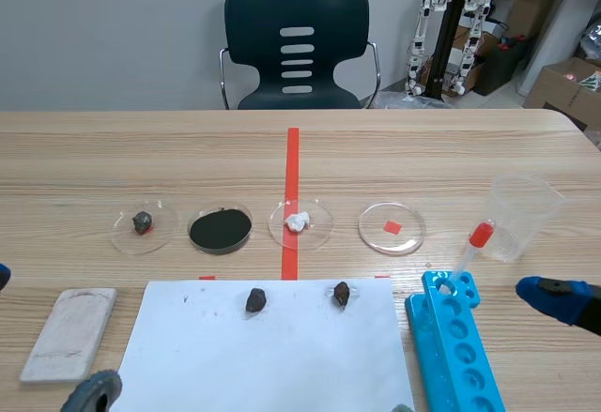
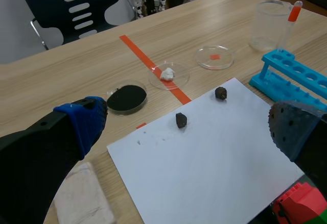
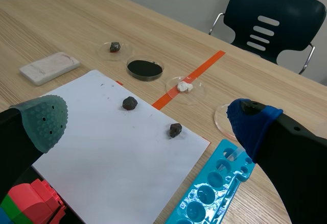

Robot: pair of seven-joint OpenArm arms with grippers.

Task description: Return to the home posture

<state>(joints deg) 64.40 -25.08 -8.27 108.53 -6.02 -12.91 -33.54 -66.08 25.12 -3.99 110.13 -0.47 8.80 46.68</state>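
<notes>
Both arms are held well above the table's near edge. In the left wrist view my left gripper point(image 2: 186, 127) is open and holds nothing, its blue pad point(image 2: 84, 122) and grey pad point(image 2: 294, 132) wide apart above the white paper sheet point(image 2: 204, 152). My right gripper point(image 3: 148, 122) is open too, empty, near the blue tube rack. In the scene view only fingertips show: a grey left pad point(image 1: 92, 391) at the lower left and a blue right pad point(image 1: 554, 297) at the right.
Two dark stones point(image 1: 255, 300) point(image 1: 341, 292) lie on the sheet. Behind it stand several petri dishes point(image 1: 143, 223) point(image 1: 221, 229) point(image 1: 299, 222) point(image 1: 392, 227). A beaker point(image 1: 521, 215), a red-bulbed dropper point(image 1: 474, 243) and a blue tube rack point(image 1: 451, 346) are at right, a white block point(image 1: 70, 332) at left.
</notes>
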